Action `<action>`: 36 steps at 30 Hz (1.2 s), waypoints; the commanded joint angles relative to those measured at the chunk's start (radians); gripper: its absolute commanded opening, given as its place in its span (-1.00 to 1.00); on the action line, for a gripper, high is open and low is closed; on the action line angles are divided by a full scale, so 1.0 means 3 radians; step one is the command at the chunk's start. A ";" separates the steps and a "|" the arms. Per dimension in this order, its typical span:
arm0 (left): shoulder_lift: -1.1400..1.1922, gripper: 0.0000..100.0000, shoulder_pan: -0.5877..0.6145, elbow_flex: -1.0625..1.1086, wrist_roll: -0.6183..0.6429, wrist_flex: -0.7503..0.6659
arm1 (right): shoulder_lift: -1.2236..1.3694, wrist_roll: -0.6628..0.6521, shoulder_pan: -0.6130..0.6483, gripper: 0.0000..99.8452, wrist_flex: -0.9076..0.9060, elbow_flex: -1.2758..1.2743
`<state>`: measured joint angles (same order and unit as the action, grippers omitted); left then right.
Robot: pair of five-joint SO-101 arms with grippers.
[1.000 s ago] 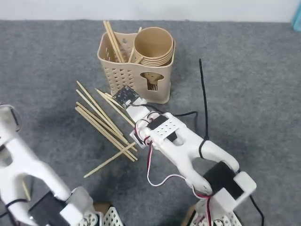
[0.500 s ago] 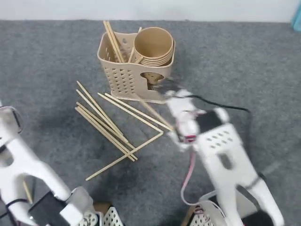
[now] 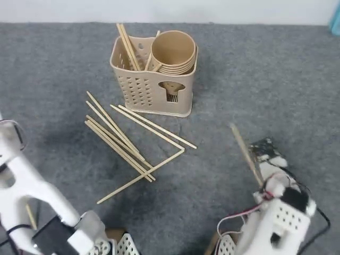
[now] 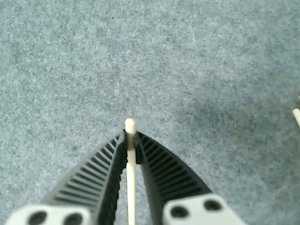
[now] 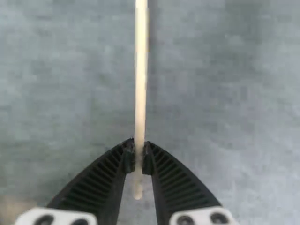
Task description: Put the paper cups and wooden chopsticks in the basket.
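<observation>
Grey carpet [image 3: 276, 79] | left end effector [image 4: 131, 137] grips chopstick [image 4: 130, 180] | right end effector [image 5: 138, 151] grips second chopstick [image 5: 140, 70]

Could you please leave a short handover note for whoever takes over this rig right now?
Left tool: shut on one chopstick.
Right tool: shut on a second chopstick, held away from the basket.
Done: the paper cups sit stacked in the basket, with a few chopsticks standing beside them.
Left: both held sticks, plus the loose chopsticks lying on the carpet in front of the basket.
</observation>
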<state>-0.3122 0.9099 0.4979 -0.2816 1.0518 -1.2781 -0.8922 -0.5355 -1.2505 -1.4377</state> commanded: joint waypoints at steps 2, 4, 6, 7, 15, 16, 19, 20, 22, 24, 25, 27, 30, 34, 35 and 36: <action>-0.0153 -0.97 -0.0010 -0.0028 0.0041 -0.0051 | -0.0315 -0.0148 -0.0269 -0.68 -0.0074 -0.0072; -0.0153 -0.97 -0.0010 -0.0033 0.0041 -0.0051 | -0.0366 -0.0113 -0.0202 -0.47 -0.0171 0.0031; -0.0153 -0.97 -0.0010 -0.0033 0.0041 -0.0051 | -0.0366 0.0148 0.0079 -0.41 -0.0269 0.0235; -0.0153 -0.97 -0.0005 -0.0033 0.0041 -0.0051 | -0.0355 0.0327 0.0233 -0.43 -0.0325 0.0363; -0.0153 -0.97 0.0015 -0.0028 0.0041 -0.0051 | 0.0458 0.1509 0.1476 -0.77 -0.0401 0.1478; -0.0153 -0.97 0.0015 -0.0028 0.0041 -0.0051 | 0.0688 0.1611 0.1583 -0.77 -0.0401 0.1642; -0.0153 -0.97 0.0015 -0.0033 0.0041 -0.0056 | 0.1435 0.1780 0.1721 -0.77 -0.0401 0.2158; -0.0153 -0.97 0.0015 -0.0033 0.0041 -0.0061 | 0.1701 0.1795 0.1731 -0.77 -0.0401 0.2342; -0.0153 -0.97 0.0015 -0.0033 0.0041 -0.0066 | 0.2192 0.1795 0.1726 -0.77 -0.0371 0.2700; -0.0153 -0.97 0.0015 -0.0033 0.0041 -0.0066 | 0.2621 0.1795 0.1721 -0.77 -0.0253 0.2997; -0.0153 -0.97 0.0015 -0.0028 0.0041 -0.0066 | 0.2836 0.1795 0.1716 -0.77 -0.0187 0.3130; -0.0153 -0.97 0.0015 -0.0028 0.0036 -0.0072 | 0.3250 0.1790 0.1716 -0.77 -0.0064 0.3365; -0.0153 -0.97 0.0015 -0.0028 0.0036 -0.0072 | 0.3798 0.1790 0.1711 -0.77 0.0130 0.3662; -0.0153 -0.97 0.0015 -0.0028 0.0031 -0.0077 | 0.4488 0.1790 0.1588 -0.77 0.0468 0.4020; -0.0153 -0.97 0.0015 -0.0028 0.0026 -0.0077 | 0.4662 0.1790 0.1542 -0.77 0.0575 0.4097; -0.0153 -0.97 0.0015 -0.0028 0.0026 -0.0077 | 0.4841 0.1790 0.1516 -0.77 0.0652 0.4184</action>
<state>-0.3122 0.9099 0.4979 -0.2800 1.0518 0.0736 -0.3675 -0.0430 -1.1278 -0.2900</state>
